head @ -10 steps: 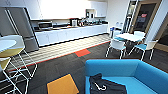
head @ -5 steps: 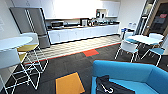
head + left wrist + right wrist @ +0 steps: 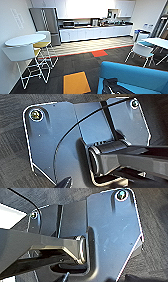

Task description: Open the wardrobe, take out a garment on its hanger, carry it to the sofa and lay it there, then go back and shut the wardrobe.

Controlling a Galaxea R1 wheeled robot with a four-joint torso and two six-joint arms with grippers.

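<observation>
At the left we see a round white high table [image 3: 25,39] with white wire-legged stools [image 3: 23,56] beneath it, close against the wall. Further in stands a tall steel refrigerator [image 3: 46,21] beside a long white kitchen counter [image 3: 96,32]. On the dark carpet lie an orange square floor tile [image 3: 75,82] and a red one [image 3: 99,53]. At the right, the large bright blue upholstered sofa [image 3: 135,76] carries the black limp garment [image 3: 113,87] on its seat, near the front edge. We judge it could slide off, being limp. Turning tightly, our base might clip the stools. We cannot tell how either gripper's fingers stand.
</observation>
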